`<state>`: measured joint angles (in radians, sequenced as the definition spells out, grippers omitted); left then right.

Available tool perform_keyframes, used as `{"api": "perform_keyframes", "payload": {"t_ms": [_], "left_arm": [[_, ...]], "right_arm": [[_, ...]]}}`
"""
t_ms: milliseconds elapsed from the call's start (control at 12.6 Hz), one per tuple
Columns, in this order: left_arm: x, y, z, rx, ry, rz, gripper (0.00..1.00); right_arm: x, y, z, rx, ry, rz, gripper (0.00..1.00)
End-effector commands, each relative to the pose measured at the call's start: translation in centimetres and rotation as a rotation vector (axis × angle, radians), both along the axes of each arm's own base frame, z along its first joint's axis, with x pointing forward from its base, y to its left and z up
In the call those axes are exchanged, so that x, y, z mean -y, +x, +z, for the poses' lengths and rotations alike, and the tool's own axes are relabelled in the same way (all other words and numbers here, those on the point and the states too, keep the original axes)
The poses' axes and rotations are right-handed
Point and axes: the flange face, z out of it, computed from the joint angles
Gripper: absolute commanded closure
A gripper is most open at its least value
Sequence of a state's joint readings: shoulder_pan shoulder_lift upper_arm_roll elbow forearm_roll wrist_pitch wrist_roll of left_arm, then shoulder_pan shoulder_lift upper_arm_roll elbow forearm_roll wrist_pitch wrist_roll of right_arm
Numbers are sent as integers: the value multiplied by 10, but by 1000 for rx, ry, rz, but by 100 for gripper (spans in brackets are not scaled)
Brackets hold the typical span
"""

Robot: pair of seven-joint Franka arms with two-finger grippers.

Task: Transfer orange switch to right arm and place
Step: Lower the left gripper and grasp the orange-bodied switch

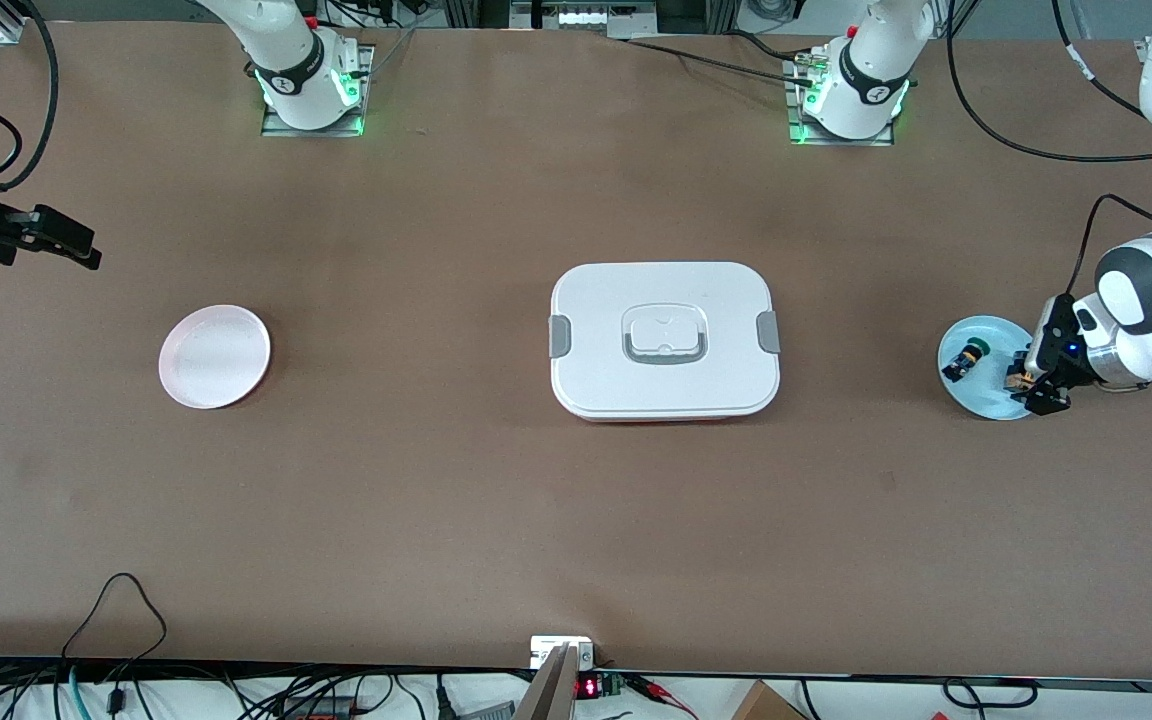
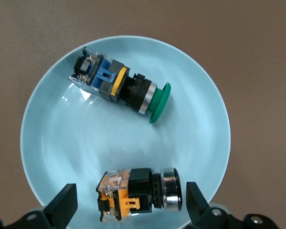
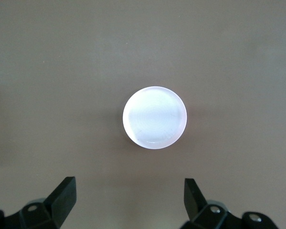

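The orange switch (image 2: 135,194), black with an orange block and a metal ring, lies on its side on the light blue plate (image 2: 61,143) at the left arm's end of the table. My left gripper (image 2: 131,188) is low over that plate (image 1: 981,330), open, one finger at each end of the switch and neither touching it. From the front the left gripper (image 1: 1036,385) hides only part of the orange switch (image 1: 1016,378). My right gripper (image 3: 130,186) hangs open and empty, high at the right arm's end (image 1: 66,240), with the pink plate (image 3: 154,117) below it.
A second switch with a green cap (image 2: 119,88) lies on the same blue plate, a little apart from the orange one (image 1: 966,358). A white lidded box (image 1: 664,340) stands mid-table. The pink plate (image 1: 214,356) sits toward the right arm's end.
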<state>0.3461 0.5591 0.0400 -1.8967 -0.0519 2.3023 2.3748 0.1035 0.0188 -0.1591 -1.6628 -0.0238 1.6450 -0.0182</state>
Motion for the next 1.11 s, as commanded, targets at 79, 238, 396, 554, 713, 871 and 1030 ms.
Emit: {"api": "perform_keyframes", "payload": {"t_ms": [79,238,396,554,713,871,1030], "left_arm": [[-7,4,-6,18,-19,-2,0],[-7,3,-8,15,-20,-2,0],[-10,2,-11,12,-26,8,0],[-9,3,-11,16,-30,-20,30],[-7,5,-9,36,-44,-54,66],[-4,6,-12,36,-47,-61,96],[-5,6,-12,35,-52,-51,100]], "right_arm": [[-2,-2,3,13,14,7,0],[-3,-1,3,14,14,9,0],[-3,-1,4,16,14,9,0],[0,-1,1,10,14,2,0],[0,0,0,8,13,2,0],[2,0,0,8,13,-1,0],[-1,0,0,7,13,4,0]]}}
